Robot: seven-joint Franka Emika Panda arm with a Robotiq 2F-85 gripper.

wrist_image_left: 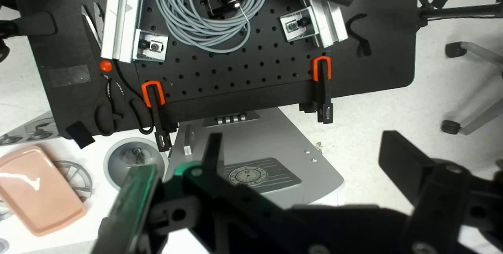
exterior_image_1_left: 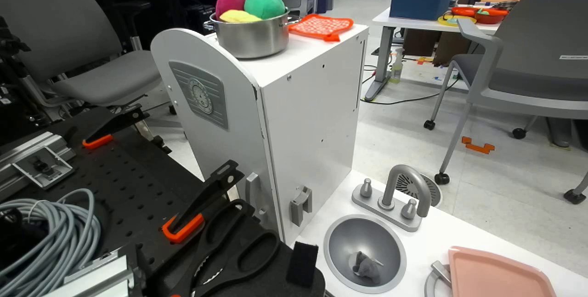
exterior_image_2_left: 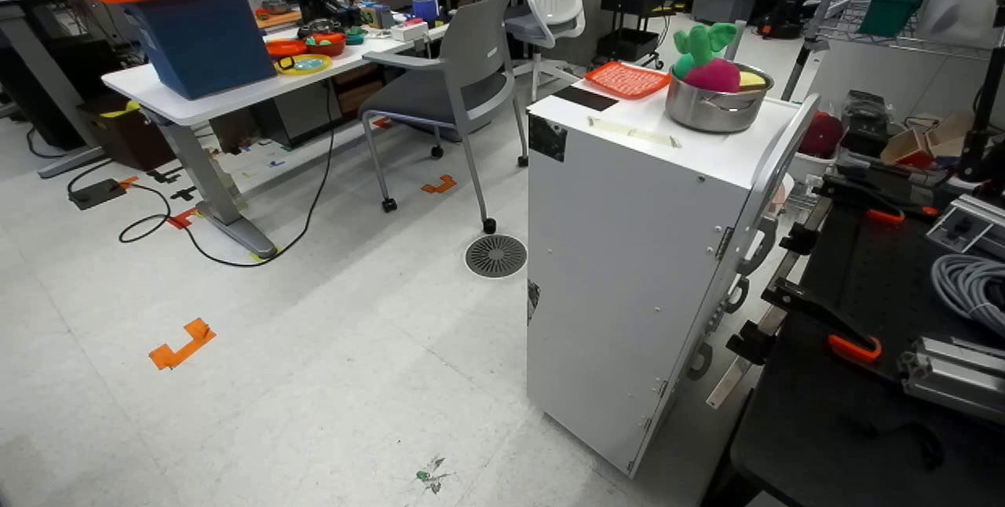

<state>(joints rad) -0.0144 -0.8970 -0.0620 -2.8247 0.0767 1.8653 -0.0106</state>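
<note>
My gripper [wrist_image_left: 301, 144] shows only in the wrist view. Its jaws are wide apart with nothing between them. Beyond them lies the grey front panel [wrist_image_left: 285, 148] of a white toy cabinet [exterior_image_1_left: 314, 113], also in an exterior view [exterior_image_2_left: 620, 271]. On its top stands a steel pot [exterior_image_1_left: 255, 37], seen only in the exterior views [exterior_image_2_left: 713, 111], holding a green plush ball [exterior_image_1_left: 265, 3], a magenta plush [exterior_image_2_left: 713, 75] and a yellow piece [exterior_image_1_left: 239, 15]. An orange-red pot holder [exterior_image_1_left: 321, 26] lies beside it. Blurred green patches [wrist_image_left: 188, 166] show by the left jaw; I cannot tell what they are.
A black perforated table [wrist_image_left: 220, 96] carries coiled grey cable [wrist_image_left: 212, 14], black scissors [exterior_image_1_left: 243, 251] and orange-tipped clamps [wrist_image_left: 323, 77]. A toy sink [exterior_image_1_left: 365, 237] with a dark grey item [exterior_image_1_left: 366, 267], a faucet [exterior_image_1_left: 404, 186] and a pink tray [exterior_image_1_left: 498, 274] adjoin the cabinet.
</note>
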